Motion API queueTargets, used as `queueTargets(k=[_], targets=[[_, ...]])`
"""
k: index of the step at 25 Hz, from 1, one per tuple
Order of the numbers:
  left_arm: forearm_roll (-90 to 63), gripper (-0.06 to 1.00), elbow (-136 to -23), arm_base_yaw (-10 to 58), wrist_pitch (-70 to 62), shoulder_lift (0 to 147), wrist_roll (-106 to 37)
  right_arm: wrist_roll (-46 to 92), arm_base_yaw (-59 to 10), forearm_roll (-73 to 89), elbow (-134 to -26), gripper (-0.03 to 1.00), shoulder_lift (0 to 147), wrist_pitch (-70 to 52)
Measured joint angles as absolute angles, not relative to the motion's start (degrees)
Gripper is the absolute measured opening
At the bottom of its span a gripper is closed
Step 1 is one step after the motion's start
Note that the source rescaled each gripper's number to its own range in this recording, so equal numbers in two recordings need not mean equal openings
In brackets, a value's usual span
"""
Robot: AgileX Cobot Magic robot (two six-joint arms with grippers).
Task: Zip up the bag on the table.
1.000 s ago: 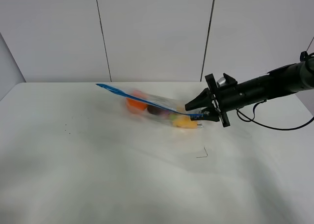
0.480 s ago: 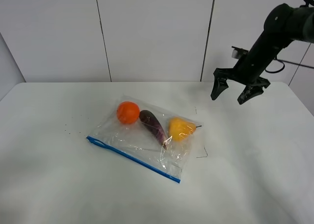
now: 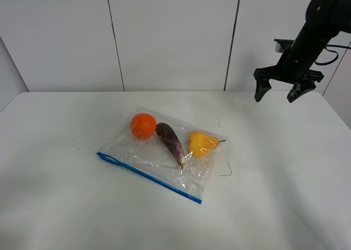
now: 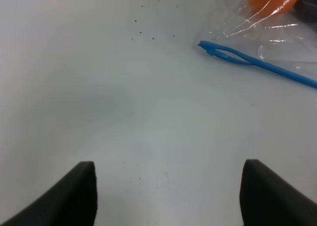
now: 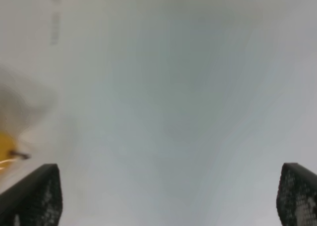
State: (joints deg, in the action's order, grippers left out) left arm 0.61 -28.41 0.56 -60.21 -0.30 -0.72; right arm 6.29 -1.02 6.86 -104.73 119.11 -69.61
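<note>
The bag (image 3: pixel 164 154) lies flat on the white table (image 3: pixel 66 206), with its blue zipper strip (image 3: pixel 148 176) along the near edge. Orange (image 3: pixel 143 125), eggplant (image 3: pixel 170 142) and pear (image 3: pixel 201 143) show through it. My right gripper (image 3: pixel 276 95) is open and empty, held high above the table's far right, well away from the bag. My left gripper (image 4: pixel 168 196) is open over bare table, short of the zipper's end (image 4: pixel 223 52), where the two blue strips part in a small loop. It is out of the exterior high view. The right wrist view shows open fingers (image 5: pixel 29 196) and a blurred bit of pear (image 5: pixel 6 144).
A grey panelled wall (image 3: pixel 170 36) stands behind the table. A small dark bent mark (image 3: pixel 226 172) lies just right of the bag. Tiny dark specks (image 3: pixel 77 143) dot the table left of the bag and show in the left wrist view (image 4: pixel 148 35).
One second ago my right gripper held the bag's zipper edge up. It let go, the bag dropped flat, and the gripper has since risen up and to the right, open.
</note>
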Motion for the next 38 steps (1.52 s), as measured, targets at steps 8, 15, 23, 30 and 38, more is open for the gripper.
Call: queueTargets(k=[8,15,23,30,38], targets=[[0.61,0.81,-28.41,0.56,-60.21,-0.30,-0.72,6.73,2.11,6.41,-104.34,1.00,117.23,-69.65],[0.61,0.81,-28.41,0.56,-60.21,-0.30,-0.94,7.11,1.99,5.23,-91.66,1.00,104.40,-69.54],[0.61,0.81,-28.41,0.56,-60.21,-0.30,-0.94,7.32,1.99,5.23,-61.76,1.00,79.73,-69.71],[0.61,0.81,-28.41,0.56,-60.21,-0.30,-0.94,6.61,1.99,5.23,-39.22,1.00,57.03,-63.09],[0.61,0.81,-28.41,0.56,-60.21,-0.30,-0.94,5.69,1.99,5.09,-29.08,1.00,31.93,-59.21]])
